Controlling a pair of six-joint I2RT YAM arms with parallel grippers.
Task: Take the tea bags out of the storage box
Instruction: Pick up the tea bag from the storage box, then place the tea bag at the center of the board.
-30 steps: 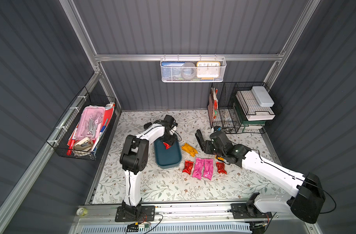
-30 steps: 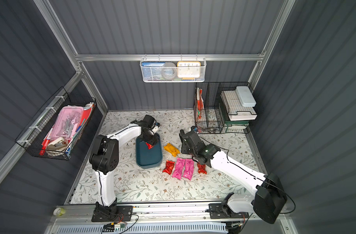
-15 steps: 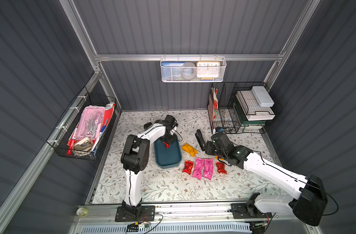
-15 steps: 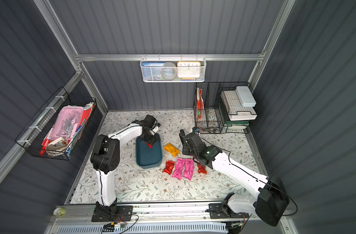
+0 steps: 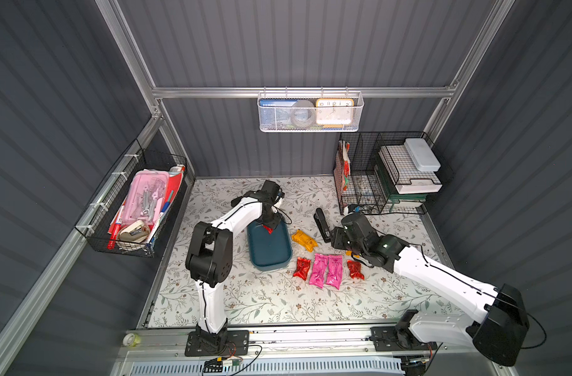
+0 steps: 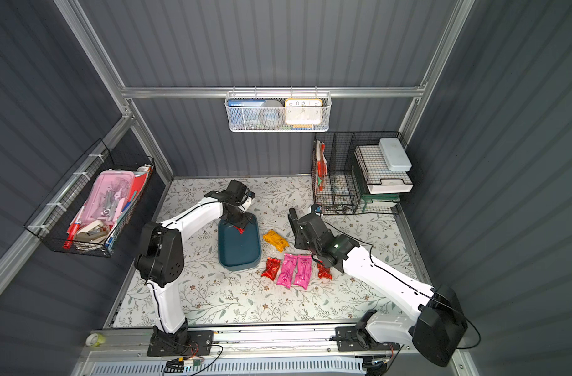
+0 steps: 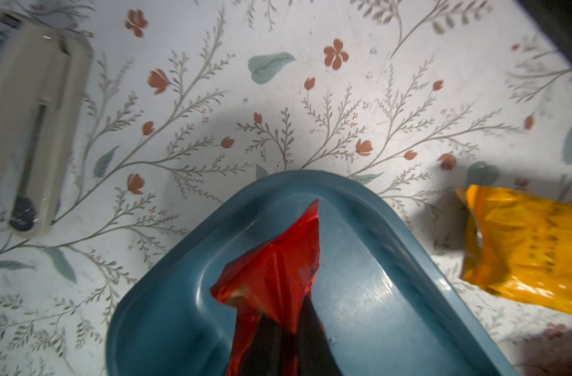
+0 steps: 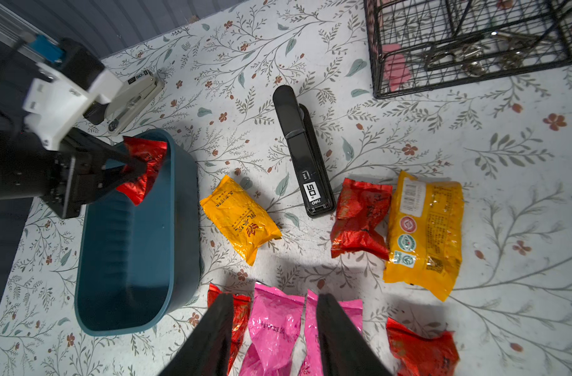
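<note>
The teal storage box (image 5: 257, 260) (image 8: 131, 247) lies mid-table. At its far end my left gripper (image 5: 269, 228) (image 7: 286, 314) is shut on a crinkly red tea bag (image 7: 278, 260) (image 8: 146, 153), which sits a little above the box floor. Other tea bags lie on the mat to the right of the box: an orange one (image 5: 304, 240), a red one (image 5: 301, 267), two pink ones (image 5: 319, 268) and another red one (image 5: 355, 269). One more red bag (image 8: 359, 218) and a yellow one (image 8: 424, 228) show beside the stapler. My right gripper (image 8: 273, 298) hangs open over the pink bags.
A black stapler (image 5: 322, 224) lies between the orange bag and my right arm. A beige stapler (image 8: 131, 94) sits behind the box. Black wire baskets (image 5: 375, 182) stand at the back right. A wall basket (image 5: 135, 208) holds a pink case.
My left jaws have closed on the red tea bag at the box's far end. The right arm has barely moved.
</note>
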